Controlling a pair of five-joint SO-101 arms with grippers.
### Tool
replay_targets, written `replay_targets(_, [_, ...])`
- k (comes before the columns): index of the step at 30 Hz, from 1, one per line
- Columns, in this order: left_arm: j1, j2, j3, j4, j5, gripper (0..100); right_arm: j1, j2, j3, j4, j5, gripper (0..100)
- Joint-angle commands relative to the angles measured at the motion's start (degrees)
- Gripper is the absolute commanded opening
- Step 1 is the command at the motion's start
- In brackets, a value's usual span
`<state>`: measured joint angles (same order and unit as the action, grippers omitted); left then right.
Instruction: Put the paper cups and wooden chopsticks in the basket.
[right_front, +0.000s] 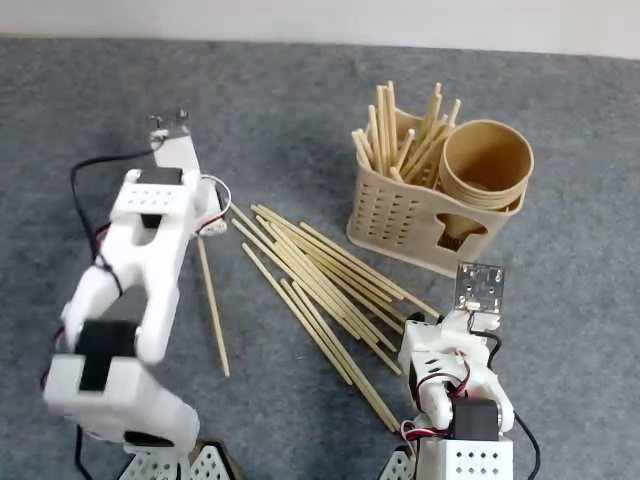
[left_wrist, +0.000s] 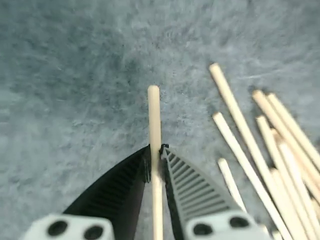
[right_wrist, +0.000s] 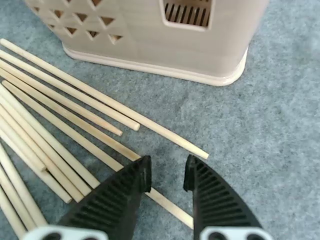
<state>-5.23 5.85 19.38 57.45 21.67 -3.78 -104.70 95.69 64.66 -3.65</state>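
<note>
Left claw clamped on one thin pale wooden chopstick near its end, tip poking ahead. Light, stiff, smooth, may swivel; we'd grip mid-shaft. Right claw parted, empty, beige perforated plastic basket ahead.

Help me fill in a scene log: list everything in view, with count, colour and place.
basket: one, beige, on the far right of the carpet
paper cups: a nested stack, number unclear, tan, in the basket's right end
chopsticks in the basket: a bunch, pale wood, standing in its left end
loose chopsticks: a pile too overlapped to count, pale wood, lying between the arms
single chopstick: one, pale wood, apart from the pile beside the left arm
carpet: one, grey, under everything
left claw: one, black, shut on the single chopstick
right claw: one, black, open over a loose chopstick near the basket's base
</note>
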Motion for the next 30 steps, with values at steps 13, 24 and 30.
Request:
replay_targets(13, [4.62,-33.27,22.90,-15.12,-0.09,1,0.57,-0.75,4.18,-1.19,-0.26,8.3])
replay_targets(24, [8.92,-50.07,28.26,-18.99,-0.09,1,0.57,-0.75,4.18,-1.10,0.00,0.4])
replay_targets(30, [14.90,-57.27,27.82,-20.22,-0.09,1,0.57,-0.75,4.09,2.42,0.00,0.4])
